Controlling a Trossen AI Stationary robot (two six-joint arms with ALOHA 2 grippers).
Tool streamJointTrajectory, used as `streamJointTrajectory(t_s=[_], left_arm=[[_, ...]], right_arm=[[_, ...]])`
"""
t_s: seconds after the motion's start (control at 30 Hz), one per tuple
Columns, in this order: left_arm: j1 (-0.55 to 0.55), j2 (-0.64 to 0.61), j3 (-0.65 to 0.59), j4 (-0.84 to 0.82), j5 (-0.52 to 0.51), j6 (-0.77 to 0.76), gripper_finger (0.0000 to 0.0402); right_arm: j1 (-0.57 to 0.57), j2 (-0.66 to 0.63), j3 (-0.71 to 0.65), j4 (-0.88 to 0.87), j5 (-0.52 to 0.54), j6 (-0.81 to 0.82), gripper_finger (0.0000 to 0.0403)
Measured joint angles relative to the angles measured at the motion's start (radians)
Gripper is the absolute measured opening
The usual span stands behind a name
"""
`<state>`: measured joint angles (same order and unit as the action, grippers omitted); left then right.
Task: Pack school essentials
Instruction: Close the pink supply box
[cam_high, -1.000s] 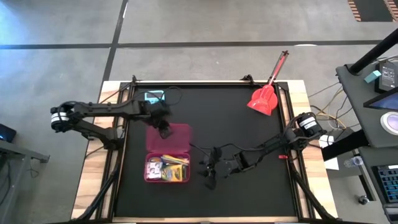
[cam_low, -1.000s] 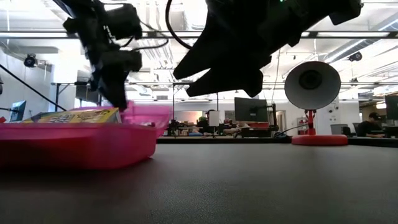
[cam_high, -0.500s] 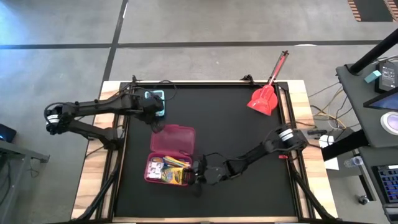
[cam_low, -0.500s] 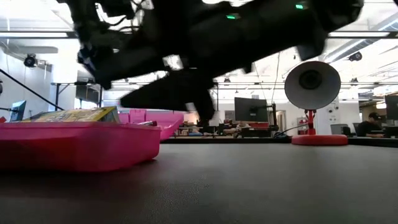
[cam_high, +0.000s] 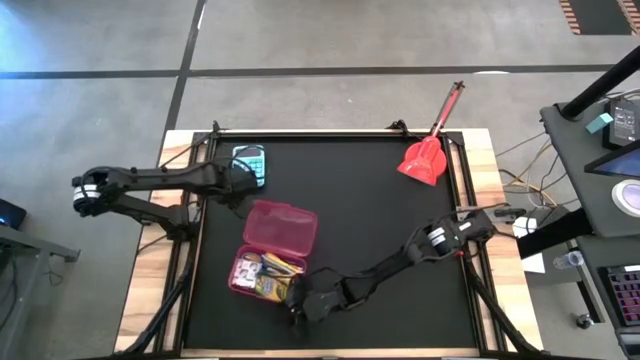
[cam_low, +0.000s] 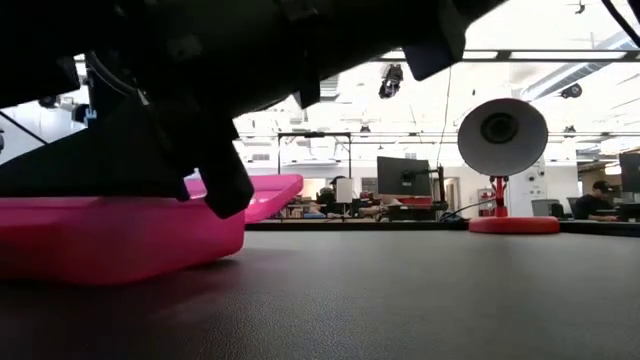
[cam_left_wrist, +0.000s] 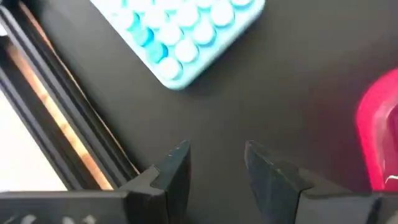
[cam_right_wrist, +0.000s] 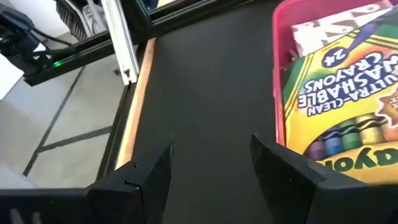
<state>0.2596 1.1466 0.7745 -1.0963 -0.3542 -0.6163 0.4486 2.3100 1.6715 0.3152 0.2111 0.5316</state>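
Lamp: I see the red desk lamp at the far right corner, handle over the mat edge.
Calculator: the light-blue calculator (cam_high: 249, 162) lies far left.

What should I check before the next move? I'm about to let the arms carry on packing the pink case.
1. Pink plastic pencil case lid open: ok.
2. Yellow-green crayon box inside the case: ok.
3. Right gripper open and empty, beside the case's near corner: ok.
4. Left gripper open and empty, near the light-blue calculator: ok.
5. Calculator packed: not ok, it lies on the mat.
6. Pencils, scissors, eraser packed: cannot tell.
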Motion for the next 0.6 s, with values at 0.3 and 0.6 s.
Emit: streamJointTrajectory(t_s=[0.3, 0.6], left_arm=[[-0.008, 0.042, -0.11, 0.252, 0.215, 0.028, 0.0134], [-0.014, 0.033, -0.103, 0.338, 0.28, 0.073, 0.0134]], right_arm=[[0.017, 0.0, 0.044, -0.124, 0.001, 0.005, 0.0205], [0.005, -0.026, 0.047, -0.308, 0.04, 0.01, 0.0205]])
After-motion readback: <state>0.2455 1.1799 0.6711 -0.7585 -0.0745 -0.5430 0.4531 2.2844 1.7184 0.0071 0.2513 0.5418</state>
